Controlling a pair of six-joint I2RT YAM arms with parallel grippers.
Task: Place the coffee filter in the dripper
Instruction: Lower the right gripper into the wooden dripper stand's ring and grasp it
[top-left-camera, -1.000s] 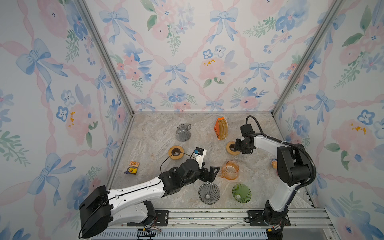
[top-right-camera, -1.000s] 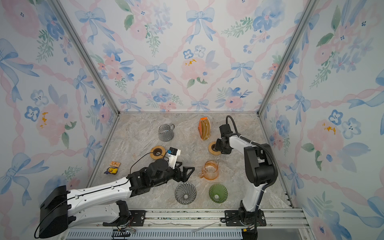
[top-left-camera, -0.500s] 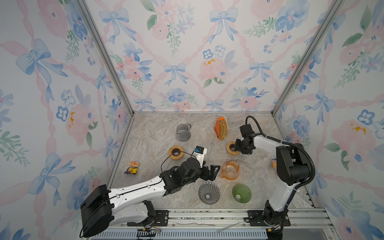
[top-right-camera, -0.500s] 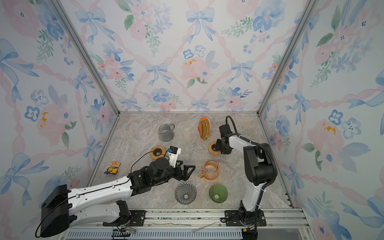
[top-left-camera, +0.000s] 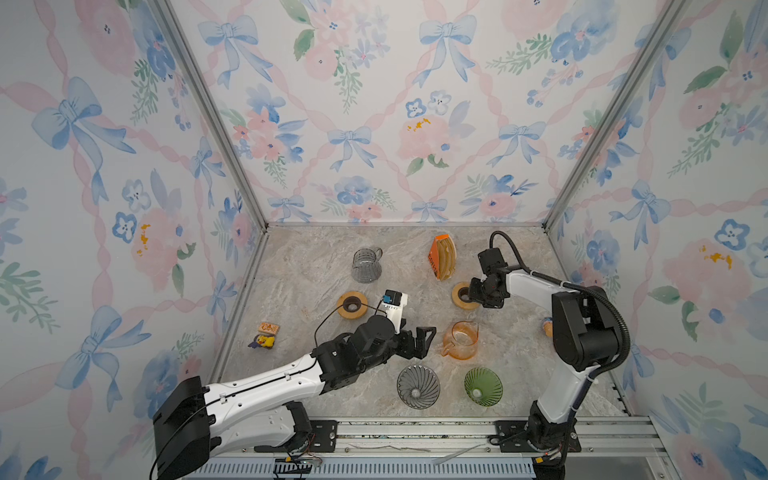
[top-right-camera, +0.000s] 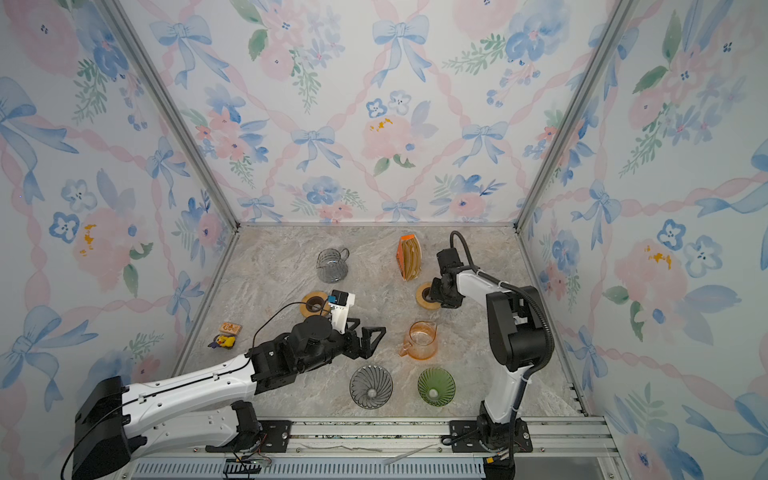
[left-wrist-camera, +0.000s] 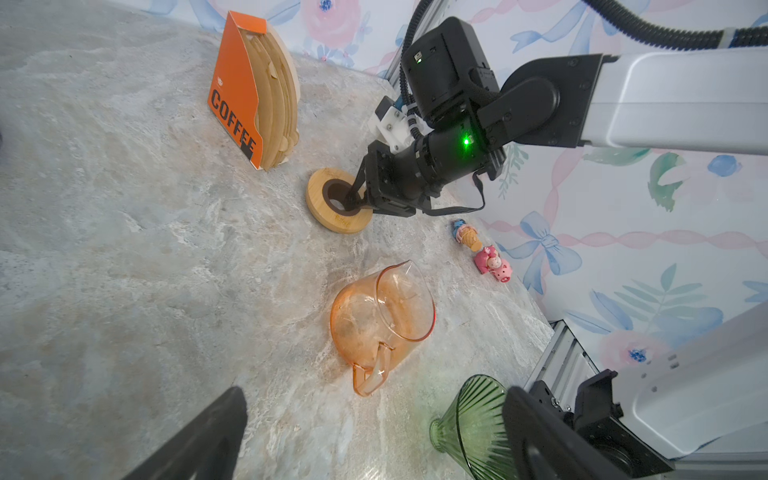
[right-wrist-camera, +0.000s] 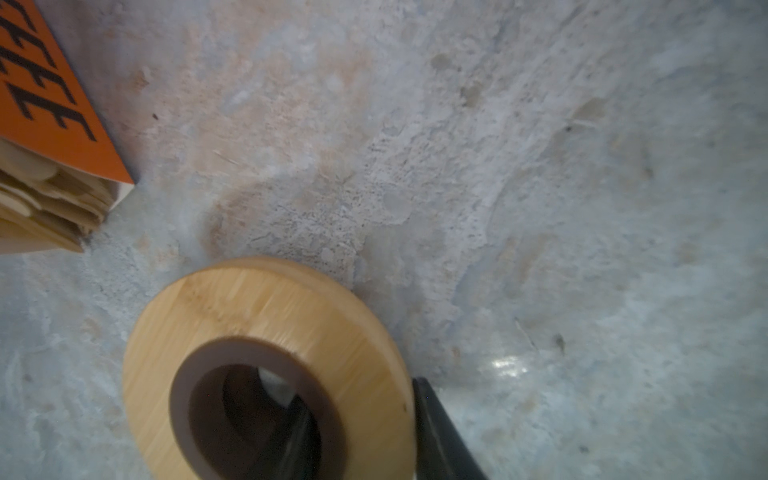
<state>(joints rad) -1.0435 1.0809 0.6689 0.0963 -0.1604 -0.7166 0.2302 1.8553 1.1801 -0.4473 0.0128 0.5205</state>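
Observation:
The coffee filters (top-left-camera: 444, 257) are a brown stack standing in an orange "COFFEE" sleeve (left-wrist-camera: 232, 95) at the back of the table. Two glass drippers stand at the front: a grey ribbed one (top-left-camera: 417, 386) and a green one (top-left-camera: 482, 385). My right gripper (top-left-camera: 473, 293) sits low beside the filter pack, shut on a wooden ring (right-wrist-camera: 257, 307), one finger in its hole and one against its outer edge. My left gripper (top-left-camera: 422, 343) hovers open and empty above the table. It is left of the orange pitcher and behind the grey dripper.
An orange glass pitcher (top-left-camera: 459, 340) stands between my grippers. A grey glass pitcher (top-left-camera: 365, 266) and a second wooden ring (top-left-camera: 351, 305) lie further left. Small toys sit by the left wall (top-left-camera: 264, 336) and the right wall (left-wrist-camera: 490, 262). A metal rail (top-left-camera: 415, 432) borders the front.
My right gripper's jaws have narrowed onto the wooden ring's rim. The left arm has barely shifted and stays open.

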